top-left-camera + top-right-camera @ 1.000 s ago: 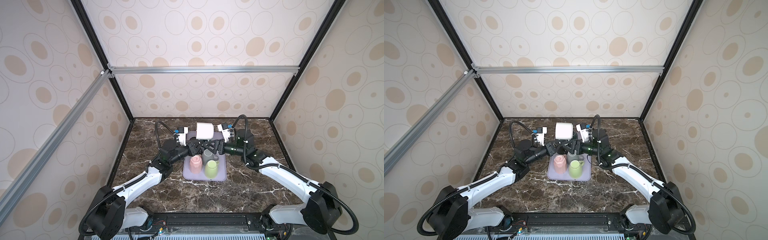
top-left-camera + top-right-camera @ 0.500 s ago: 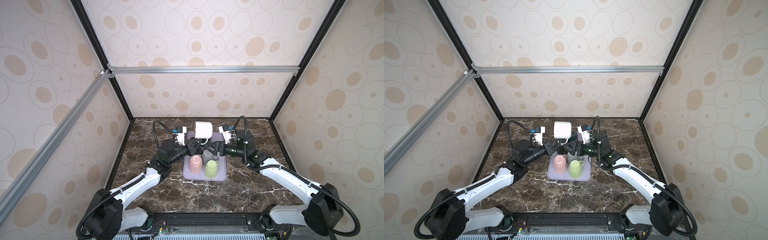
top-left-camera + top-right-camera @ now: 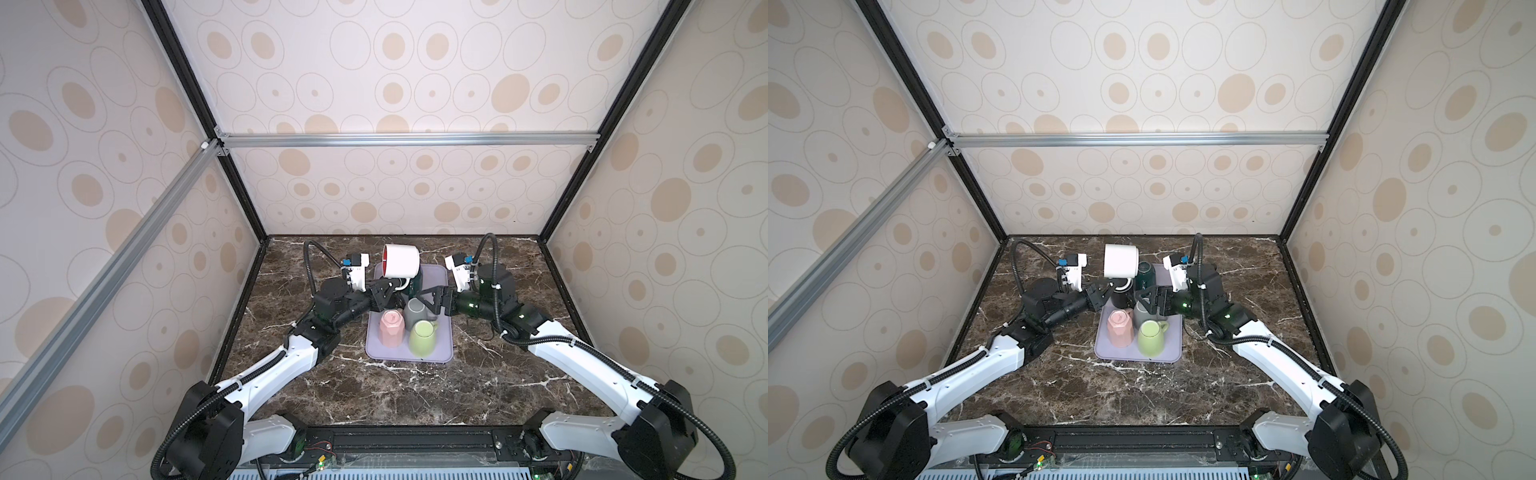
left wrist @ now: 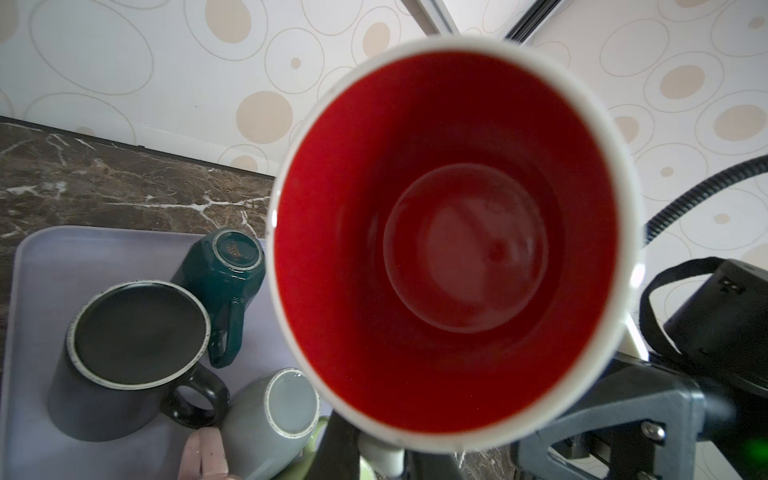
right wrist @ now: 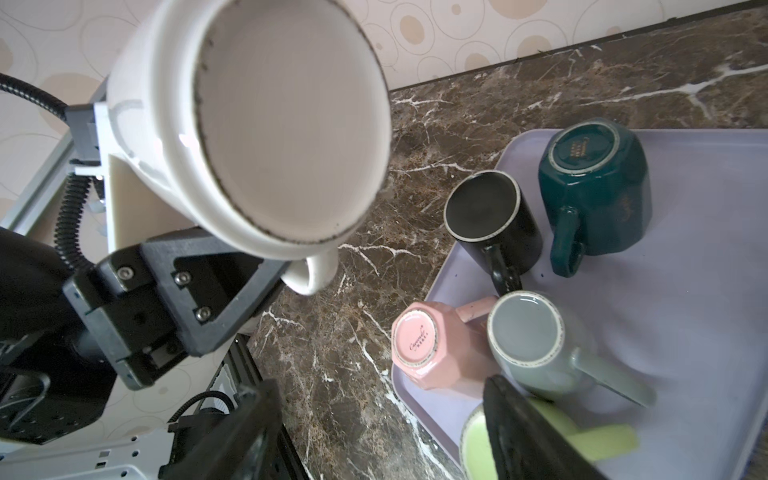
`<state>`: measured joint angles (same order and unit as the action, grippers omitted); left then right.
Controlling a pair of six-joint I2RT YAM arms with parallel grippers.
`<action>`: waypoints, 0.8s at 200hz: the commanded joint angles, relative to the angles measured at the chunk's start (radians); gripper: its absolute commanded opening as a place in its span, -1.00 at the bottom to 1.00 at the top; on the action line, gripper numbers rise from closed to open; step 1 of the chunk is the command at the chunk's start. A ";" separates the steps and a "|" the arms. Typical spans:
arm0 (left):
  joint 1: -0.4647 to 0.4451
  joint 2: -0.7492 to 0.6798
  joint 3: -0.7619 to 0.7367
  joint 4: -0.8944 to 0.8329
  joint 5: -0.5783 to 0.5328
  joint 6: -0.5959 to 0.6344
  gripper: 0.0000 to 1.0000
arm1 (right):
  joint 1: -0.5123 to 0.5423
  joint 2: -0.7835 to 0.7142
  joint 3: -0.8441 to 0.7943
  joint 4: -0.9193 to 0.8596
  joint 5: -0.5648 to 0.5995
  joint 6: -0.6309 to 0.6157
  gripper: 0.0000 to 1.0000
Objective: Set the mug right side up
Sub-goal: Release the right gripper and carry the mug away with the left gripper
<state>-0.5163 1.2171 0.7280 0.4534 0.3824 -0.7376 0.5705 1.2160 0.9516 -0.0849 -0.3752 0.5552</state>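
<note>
Six mugs are on my screens, and only one concerns me. The white mug [image 3: 401,261] hangs in the air, tipped onto its side, with its handle [image 5: 309,272] pointing down into the left gripper [image 3: 390,289]. Those jaws are pinched nearly together on the handle, so the mug's body rides just above the fingertips. Its opening faces back along the left arm and its base faces the right arm. In both top views it shows over the far edge of the tray [image 3: 440,353], toward the far left corner and clear of the marble surface [image 3: 374,395].

The right gripper [image 3: 426,300] is spread wide with nothing between its jaws. It sits high over the tray, apart from the white mug.

From the left wrist I look straight into the red inside, down to a bare bottom. From the right wrist I get the opposite end: the flat base with its speckled ring, and the left arm's fingers [image 5: 232,286] closed on the handle. That view also shows the black mug [image 5: 486,212], dark green mug [image 5: 590,183], pink mug [image 5: 419,345] and grey mug base-up on the tray. The light green mug [image 5: 473,444] is half hidden behind a right finger.
</note>
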 commanded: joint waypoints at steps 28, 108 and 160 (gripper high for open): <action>0.058 -0.067 0.106 -0.124 -0.143 0.163 -1.00 | 0.006 -0.073 0.007 -0.160 0.063 0.020 0.58; 0.130 -0.080 0.097 -0.276 -0.380 0.280 -1.00 | 0.005 -0.174 -0.091 -0.396 0.230 -0.017 0.58; 0.150 0.012 0.116 -0.310 -0.445 0.301 -1.00 | 0.004 -0.221 -0.181 -0.407 0.317 -0.022 0.58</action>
<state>-0.3767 1.2098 0.7692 0.1005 0.0036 -0.4778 0.5705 1.0153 0.7769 -0.4522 -0.1215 0.5499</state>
